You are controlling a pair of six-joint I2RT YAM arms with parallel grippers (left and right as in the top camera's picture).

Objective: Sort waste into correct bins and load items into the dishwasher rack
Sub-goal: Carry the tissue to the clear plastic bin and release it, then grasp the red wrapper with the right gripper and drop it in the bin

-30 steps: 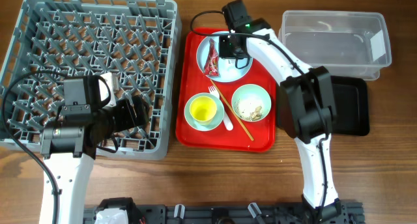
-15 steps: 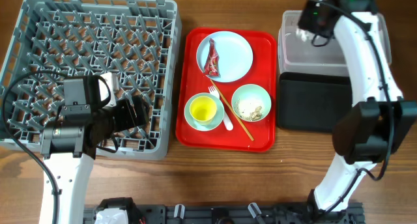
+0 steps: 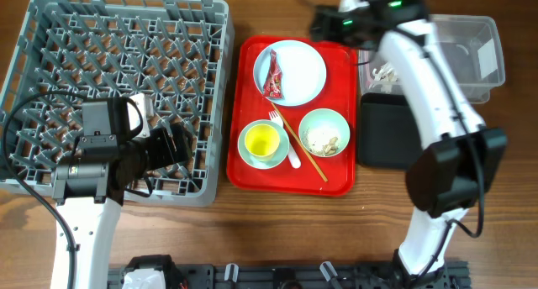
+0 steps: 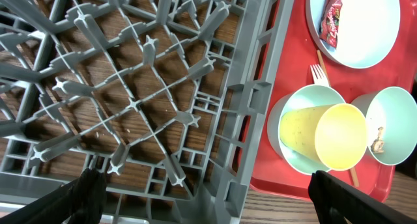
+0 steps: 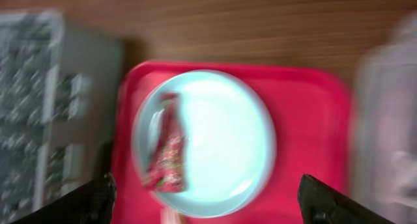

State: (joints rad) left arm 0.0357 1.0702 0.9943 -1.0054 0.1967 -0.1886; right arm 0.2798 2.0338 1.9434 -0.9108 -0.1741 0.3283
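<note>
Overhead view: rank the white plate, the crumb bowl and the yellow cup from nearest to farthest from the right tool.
From the right tool, over the back edge of the red tray:
1. White plate, just in front of it, at the tray's back.
2. Crumb bowl, front right of the tray.
3. Yellow cup, front left of the tray.

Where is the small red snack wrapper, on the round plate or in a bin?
On the plate: the small red snack wrapper lies on the round white plate, atop the red serving tray.
</note>
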